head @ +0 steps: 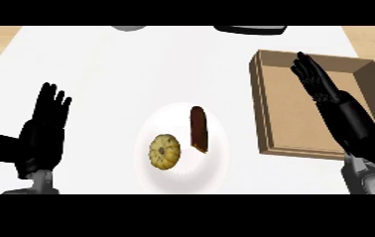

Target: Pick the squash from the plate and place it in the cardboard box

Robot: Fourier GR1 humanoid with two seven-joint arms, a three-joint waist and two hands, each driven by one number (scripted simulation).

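White counter (110,67), squash (164,151) on plate (212,174), right robot hand (313,77) spread over cardboard box (273,102), left robot hand (45,124) spread.

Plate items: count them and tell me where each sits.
2. The squash lies on the white plate at its left; a dark brown item lies at upper right. Nothing seems hidden.

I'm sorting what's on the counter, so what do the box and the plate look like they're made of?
The box looks like cardboard: matte tan-brown walls and floor, no shine. The plate looks like glazed ceramic or perhaps plastic: plain smooth white, too uniform to tell which.
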